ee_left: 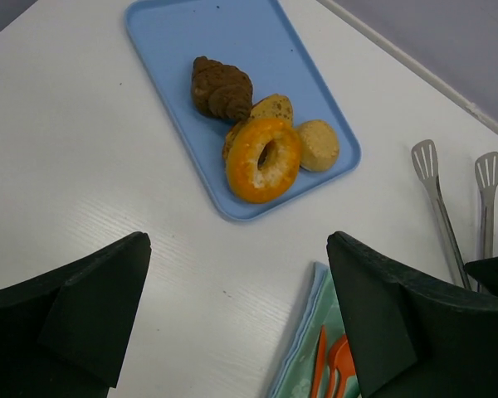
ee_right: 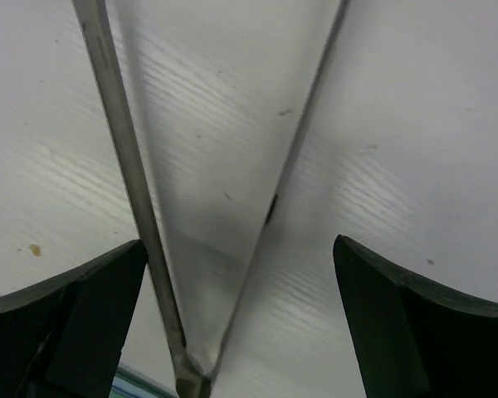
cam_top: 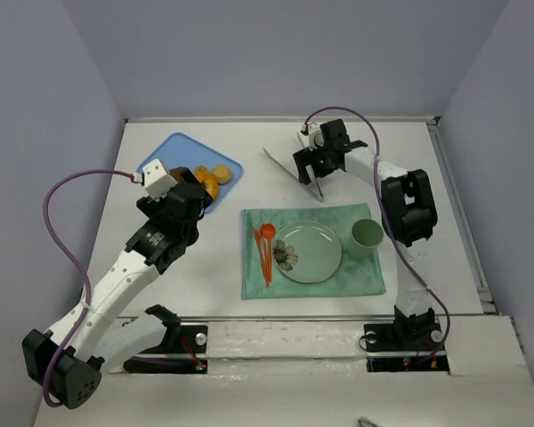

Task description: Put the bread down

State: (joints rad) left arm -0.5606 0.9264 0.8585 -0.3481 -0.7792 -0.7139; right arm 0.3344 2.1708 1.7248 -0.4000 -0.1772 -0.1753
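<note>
Right gripper is straddling the tongs, jaws gaping, holding nothing; an off-centre squeeze could skid them. Left gripper is hovering open, bread untouched.

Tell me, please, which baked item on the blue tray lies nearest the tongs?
The small round golden bun, between the ring doughnut and the tongs; the dark pastry lies farther off.
</note>
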